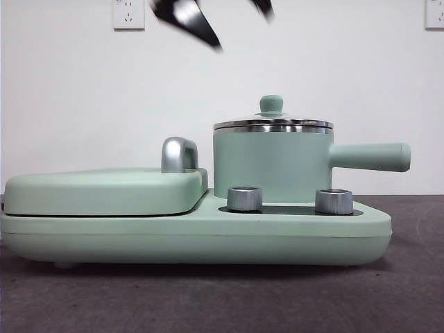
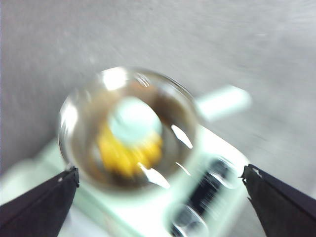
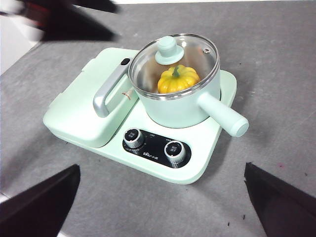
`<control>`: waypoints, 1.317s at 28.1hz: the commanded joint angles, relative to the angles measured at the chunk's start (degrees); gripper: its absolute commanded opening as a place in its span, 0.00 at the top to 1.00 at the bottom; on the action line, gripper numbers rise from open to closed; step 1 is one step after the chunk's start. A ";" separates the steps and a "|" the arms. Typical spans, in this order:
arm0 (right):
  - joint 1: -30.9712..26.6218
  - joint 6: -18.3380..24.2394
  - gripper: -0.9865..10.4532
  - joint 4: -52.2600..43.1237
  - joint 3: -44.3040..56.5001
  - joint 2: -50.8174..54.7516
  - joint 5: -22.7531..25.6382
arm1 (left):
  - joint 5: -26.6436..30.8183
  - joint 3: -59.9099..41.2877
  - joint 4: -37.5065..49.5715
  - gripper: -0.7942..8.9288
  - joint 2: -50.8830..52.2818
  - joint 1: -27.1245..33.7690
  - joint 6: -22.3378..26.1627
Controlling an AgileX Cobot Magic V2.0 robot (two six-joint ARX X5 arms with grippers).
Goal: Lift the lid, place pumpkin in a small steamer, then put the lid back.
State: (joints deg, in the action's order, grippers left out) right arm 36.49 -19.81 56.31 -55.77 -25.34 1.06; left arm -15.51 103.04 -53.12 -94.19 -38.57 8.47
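Note:
The small steamer [image 1: 270, 165] stands on the right half of the mint-green cooker, its long handle [image 1: 371, 157] pointing right. The glass lid [image 3: 197, 52] with its mint knob [image 1: 271, 105] lies on the steamer's rim. Through the glass, the yellow pumpkin [image 3: 178, 79] sits inside the pot. My left gripper [image 2: 159, 173] hangs open above the lid, holding nothing; that view is blurred by motion. Its black jaws show at the top of the front view, apart from the knob. My right gripper [image 3: 162, 168] is open and empty, well back from the cooker's front.
The flat griddle cover [image 1: 104, 191] with its chrome handle [image 1: 179, 154] fills the cooker's left half. Two steel dials [image 1: 244, 198] sit on the front panel below the pot. The grey table [image 3: 276, 74] surrounds the cooker, and a white wall stands behind.

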 commanded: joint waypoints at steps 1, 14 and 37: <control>0.50 0.00 0.39 -0.59 -0.57 -0.28 -0.28 | -3.52 0.07 -5.68 0.37 3.98 0.24 -3.41; 0.50 2.47 0.39 -0.35 -0.57 -0.39 -2.58 | 9.62 -47.34 10.29 0.41 51.67 2.99 -22.82; 0.50 4.17 0.88 -0.61 -0.59 -0.31 -2.10 | 14.88 -54.62 14.05 0.91 68.72 3.72 -24.20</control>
State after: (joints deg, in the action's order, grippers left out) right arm 36.56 -16.27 56.31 -55.77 -25.39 -1.26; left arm -0.80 48.88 -40.25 -25.74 -34.94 -15.33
